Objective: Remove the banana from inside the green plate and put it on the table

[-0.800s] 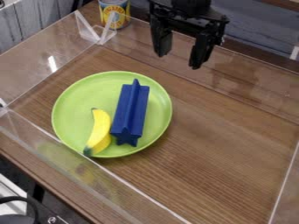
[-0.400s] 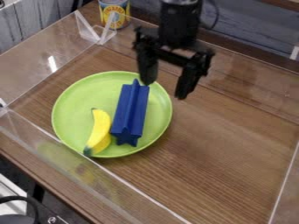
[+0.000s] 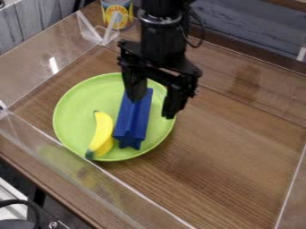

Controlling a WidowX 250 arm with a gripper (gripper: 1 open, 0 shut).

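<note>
While the wide black gripper is hovering over the plate: its jaws are standing apart, released, and they are not grasping the banana.

Banana: the small curved yellow toy banana with dark green tips is lying inside the plate, toward the lower-left edge of this plate. Its lower tip is pointing to the near rim, and it is keeping its length roughly along the block.

Plate: the round, shallow, lime-green plastic plate is resting near the left edge of the tabletop, and it is carrying both the banana and the block.

Block: the long dark-blue block with a star-like section is lying in the plate, just to the right of the banana. The gripper is partly covering its far end in the view; I cannot tell if the gripper is touching it.

Tabletop: the brown wood-grain tabletop is extending to the right of the plate, and clear acrylic walls are bordering it.

Container: the yellow and blue cylindrical container is standing near the far-left corner of the tabletop.

Cable: the black curved cable is showing near the tabletop's near-left edge.
</note>
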